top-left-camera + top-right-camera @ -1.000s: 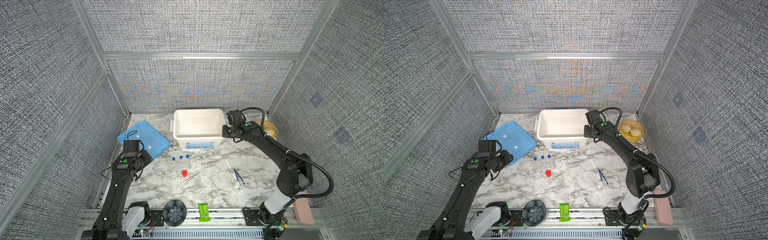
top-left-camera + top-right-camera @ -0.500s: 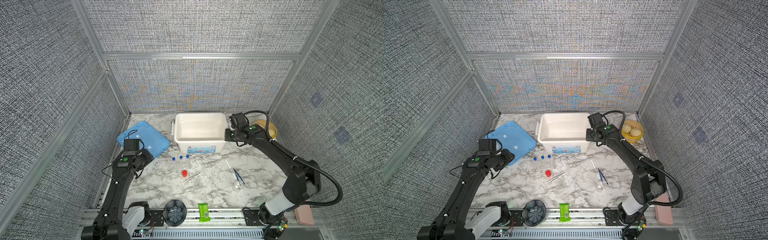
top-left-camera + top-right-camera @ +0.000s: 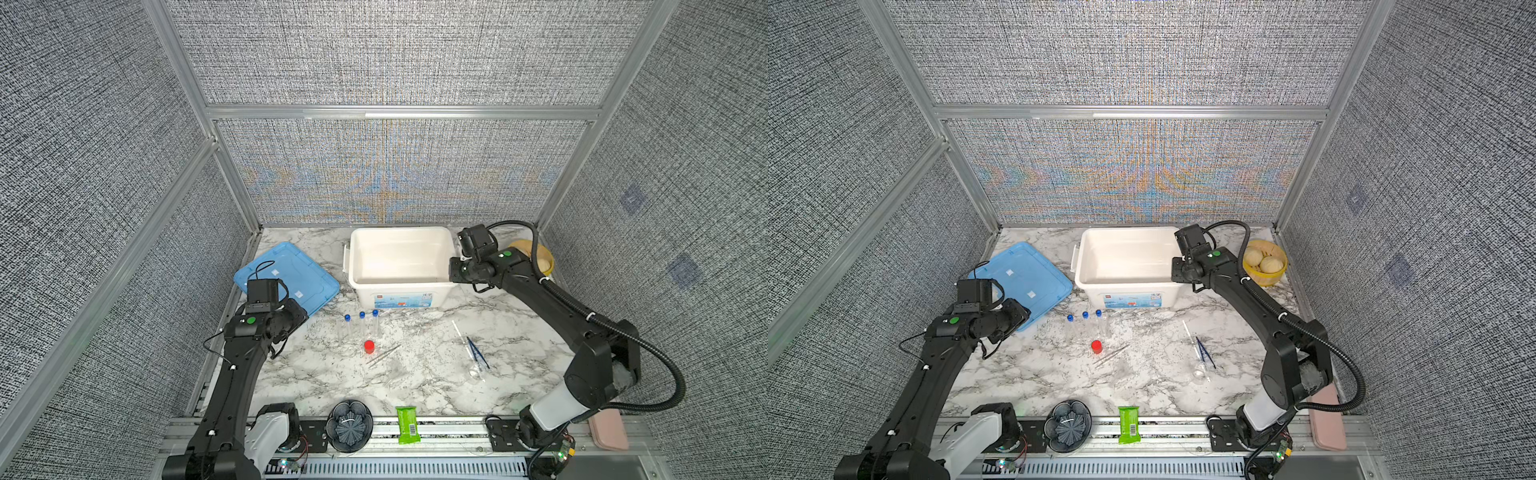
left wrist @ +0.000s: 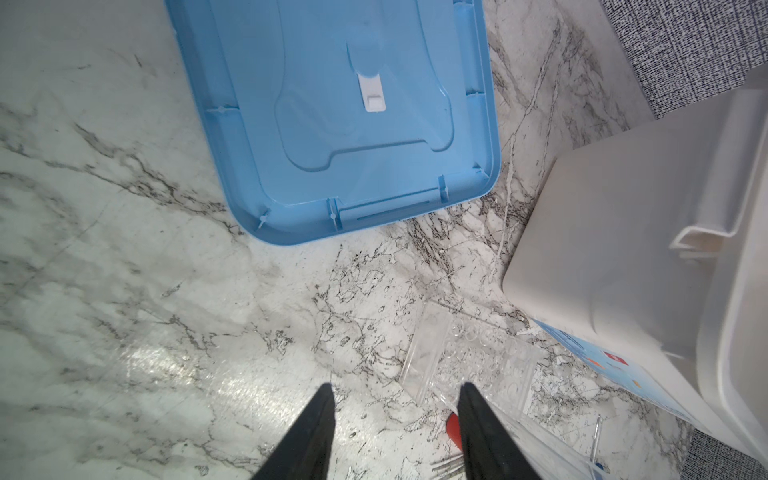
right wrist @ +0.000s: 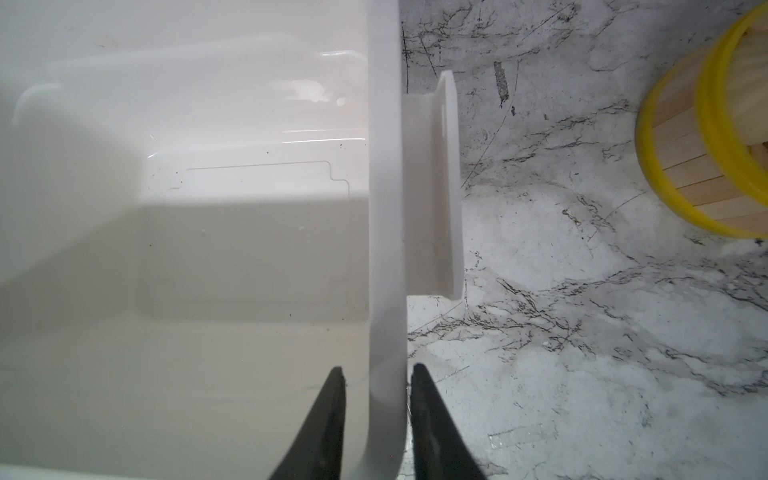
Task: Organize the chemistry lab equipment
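Bin (image 3: 361,296) of smooth white plastic, open-topped, stands at the back of the marble table (image 3: 415,386), a little further right than a second ago. The right gripper (image 5: 378,368) was clamped on the bin's right rim then. Now its jaws are eased apart: the rim runs between the two black fingers with a clear gap on the inner side, so nothing is gripped. The left gripper (image 4: 397,384) has barely moved. It hangs low over bare marble in front of the lid (image 3: 303,270), jaws about half apart and holding nothing

The lid is a flat pale blue rectangle with rounded corners. It lies left of the bin, its near corner hidden under the left wrist in both top views. Right of the bin is a round basket (image 3: 1268,283) of wooden slats with yellow bands, holding pale balls and partly behind the right arm. On the front rail sit a dark fluted bowl (image 3: 349,428) and a green packet (image 3: 407,424)

The lab things all lie out on the table in front of the bin. Three slim clear tubes (image 3: 362,326) with blue caps lie side by side just before its front wall. The red-capped vial (image 3: 369,346) is just below them, with the silver tweezers (image 3: 384,355) beside it. Well to the right, the thin dropper (image 3: 461,334), the dark blue tweezers (image 3: 477,352) and the small round glass piece (image 3: 477,372) lie close together
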Tool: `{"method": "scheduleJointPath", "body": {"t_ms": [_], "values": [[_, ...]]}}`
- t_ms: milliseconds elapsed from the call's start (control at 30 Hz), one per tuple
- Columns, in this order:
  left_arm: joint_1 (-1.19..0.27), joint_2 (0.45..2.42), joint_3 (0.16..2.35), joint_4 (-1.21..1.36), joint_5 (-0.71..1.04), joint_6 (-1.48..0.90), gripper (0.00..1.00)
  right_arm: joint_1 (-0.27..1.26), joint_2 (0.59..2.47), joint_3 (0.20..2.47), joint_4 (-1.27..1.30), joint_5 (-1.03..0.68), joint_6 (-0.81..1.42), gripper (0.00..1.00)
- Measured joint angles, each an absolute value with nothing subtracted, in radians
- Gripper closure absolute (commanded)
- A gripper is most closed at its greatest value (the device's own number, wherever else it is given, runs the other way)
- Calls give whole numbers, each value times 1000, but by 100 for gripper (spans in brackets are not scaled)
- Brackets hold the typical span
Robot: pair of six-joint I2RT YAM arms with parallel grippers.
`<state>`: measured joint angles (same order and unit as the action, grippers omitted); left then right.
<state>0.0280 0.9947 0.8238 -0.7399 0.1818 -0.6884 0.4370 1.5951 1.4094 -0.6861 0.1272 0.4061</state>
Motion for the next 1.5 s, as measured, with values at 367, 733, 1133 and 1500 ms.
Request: {"method": "scheduleJointPath", "body": {"t_ms": [367,733,1133,1500], "values": [[31,959,785,-759,168,-702,53,439,1448,1353,-670,122,384,47],[37,928,799,-818,182,-673,34,440,1212,1029,-633,47,368,47],[42,989,799,-851,202,-654,27,438,1277,891,-702,-38,326,65],[49,982,757,-824,239,-654,27,436,1525,916,-654,-87,265,67]]}}
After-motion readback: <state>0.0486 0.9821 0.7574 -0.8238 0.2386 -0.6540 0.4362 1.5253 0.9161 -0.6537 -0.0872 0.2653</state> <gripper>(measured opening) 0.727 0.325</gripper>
